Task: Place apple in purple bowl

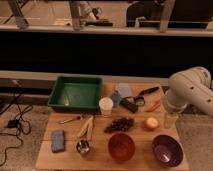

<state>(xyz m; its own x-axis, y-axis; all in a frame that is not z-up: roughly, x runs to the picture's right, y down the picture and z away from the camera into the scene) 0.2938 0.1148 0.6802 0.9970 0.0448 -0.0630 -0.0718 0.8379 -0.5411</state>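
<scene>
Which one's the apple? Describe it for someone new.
On the wooden table, go to the right side, where the gripper hangs behind the purple bowl. The apple sits just left of the gripper, right of the dark grapes. It is the only small, round, pale yellow-orange thing; the grapes are a dark bunch.

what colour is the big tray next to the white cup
Green tray, plain in the camera view; the hand hangs beside the apple.
</scene>
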